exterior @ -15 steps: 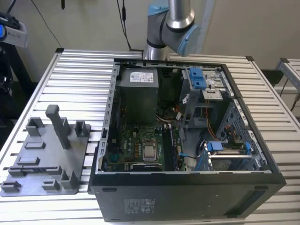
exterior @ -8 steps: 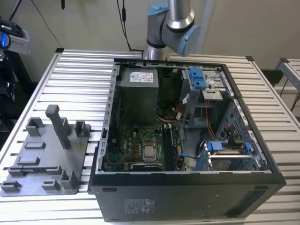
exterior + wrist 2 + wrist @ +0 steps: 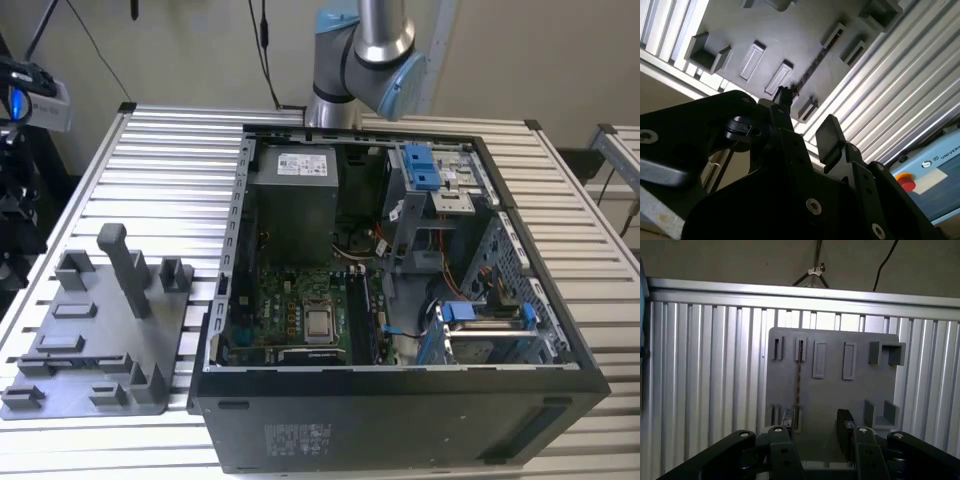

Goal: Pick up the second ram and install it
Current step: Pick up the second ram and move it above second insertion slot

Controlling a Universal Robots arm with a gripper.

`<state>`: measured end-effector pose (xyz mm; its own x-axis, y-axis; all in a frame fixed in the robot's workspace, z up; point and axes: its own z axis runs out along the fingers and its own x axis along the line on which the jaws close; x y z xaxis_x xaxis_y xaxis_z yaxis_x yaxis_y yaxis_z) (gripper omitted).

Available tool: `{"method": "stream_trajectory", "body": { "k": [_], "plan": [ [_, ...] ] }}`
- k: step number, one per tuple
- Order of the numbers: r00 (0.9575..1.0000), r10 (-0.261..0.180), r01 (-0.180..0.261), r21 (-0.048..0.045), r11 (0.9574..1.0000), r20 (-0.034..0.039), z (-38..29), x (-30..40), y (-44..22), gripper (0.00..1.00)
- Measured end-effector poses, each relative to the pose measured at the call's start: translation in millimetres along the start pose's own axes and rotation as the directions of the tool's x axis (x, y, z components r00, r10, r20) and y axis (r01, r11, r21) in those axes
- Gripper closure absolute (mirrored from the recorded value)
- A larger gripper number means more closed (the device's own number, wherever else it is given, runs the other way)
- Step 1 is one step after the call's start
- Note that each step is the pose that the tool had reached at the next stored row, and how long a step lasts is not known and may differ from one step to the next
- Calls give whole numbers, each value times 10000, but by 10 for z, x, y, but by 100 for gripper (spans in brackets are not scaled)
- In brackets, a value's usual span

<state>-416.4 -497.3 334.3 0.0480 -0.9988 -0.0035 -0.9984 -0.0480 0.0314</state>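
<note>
Slatted aluminium tabletop (image 3: 160, 150) carries an open computer case (image 3: 400, 420) and, on the exterior view's left, a grey parts fixture (image 3: 100, 342). In the first wrist view the second ram (image 3: 799, 375) stands on edge between two of the fixture's slots, not yet lifted, likely propped so that its flat faces can be pinched. The gripper (image 3: 815, 432) hovers over the fixture near it, fingers spread and empty. The case holds a motherboard (image 3: 290, 300), a power supply (image 3: 290, 205) and blue drive clips (image 3: 420, 165).

Thin dark second ram (image 3: 798, 380) stands edge-on in gray tray (image 3: 830, 395).
</note>
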Motion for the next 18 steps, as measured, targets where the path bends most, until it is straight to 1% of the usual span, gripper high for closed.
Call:
{"method": "stream_trajectory", "body": {
  "k": [16,18],
  "plan": [
    [10000,1,-1,4,10000,-7,235,1,-7,52],
    [10000,1,-1,4,10000,-13,250,1,-8,52]
  ]
}}
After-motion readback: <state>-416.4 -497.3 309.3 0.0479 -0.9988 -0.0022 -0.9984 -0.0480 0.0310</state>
